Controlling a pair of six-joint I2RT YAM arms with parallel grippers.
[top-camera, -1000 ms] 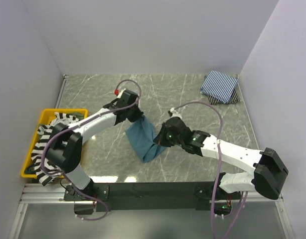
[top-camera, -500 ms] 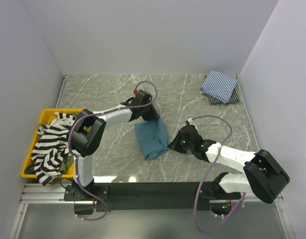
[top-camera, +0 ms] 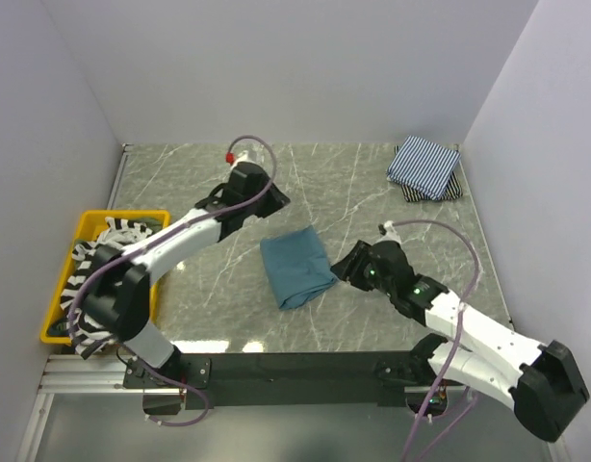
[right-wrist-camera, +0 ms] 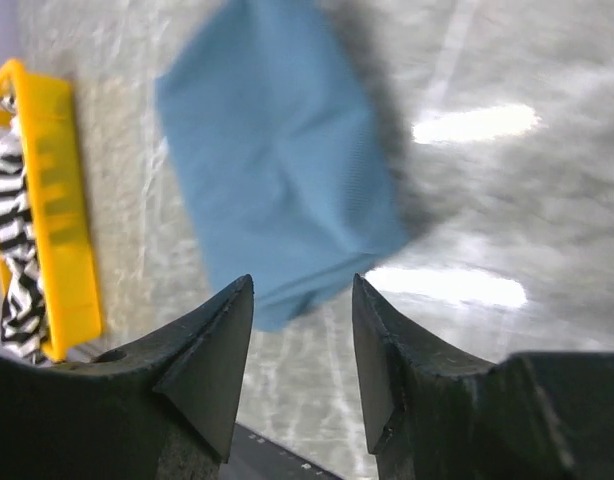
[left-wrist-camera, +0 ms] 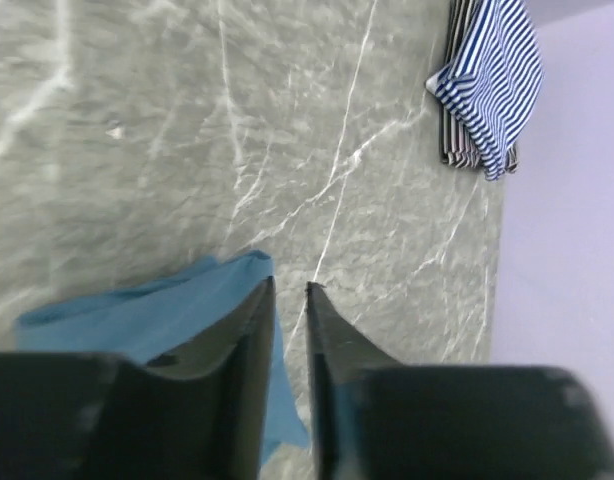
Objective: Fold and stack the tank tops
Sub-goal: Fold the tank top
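Teal top (top-camera: 295, 268): folded, flat on counter (top-camera: 363, 192), mid-front, between the two arms. Left jaws: narrow gap, empty, raised over the counter near the top's far edge. Right jaws: moderately parted, empty, just right of the top, clear of it. Pinstriped top (top-camera: 425, 164): folded, far right corner, atop a darker folded piece. Black-and-white striped top (top-camera: 76, 269): heaped in yellow bin (right-wrist-camera: 62, 220), left side.

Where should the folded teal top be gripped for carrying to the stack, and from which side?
Probably the right edge of the folded teal top, coming low from the right with the right gripper: it lies flat, and that edge faces the striped stack.
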